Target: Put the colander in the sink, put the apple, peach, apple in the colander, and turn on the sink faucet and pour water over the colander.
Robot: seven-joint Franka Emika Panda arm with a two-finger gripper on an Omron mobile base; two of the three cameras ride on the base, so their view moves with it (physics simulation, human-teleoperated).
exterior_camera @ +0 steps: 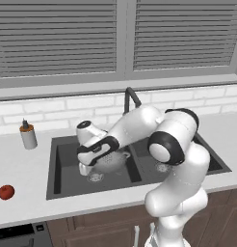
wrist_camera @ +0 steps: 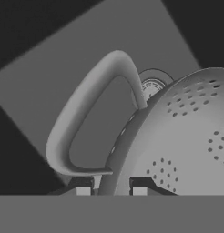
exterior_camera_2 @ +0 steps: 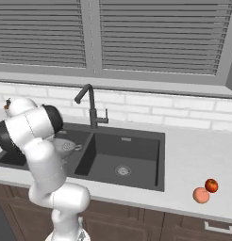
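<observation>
- Colander (exterior_camera: 112,160) placement is the step in hand, I judge: the silvery bowl hangs low inside the left basin of the sink (exterior_camera: 57,169), just left of the divider, with that basin's drain under it.
- The gripper (wrist_camera: 111,190) is clamped on the colander's rim, right beside one loop handle, the rim running between the two finger tips.
- Next, as I read it, the bowl needs setting on the sink floor and the jaws opening, then a drive toward the fruit.
- Right base view gives what the left cannot: the peach (exterior_camera_2: 201,195) touching an apple (exterior_camera_2: 211,185) on the counter well right of the sink, and the sink faucet (exterior_camera_2: 90,106) clear, with no water running.
- Left base view adds a second apple (exterior_camera: 6,192) well left of the sink, with a soap dispenser (exterior_camera: 28,135) behind it.
</observation>
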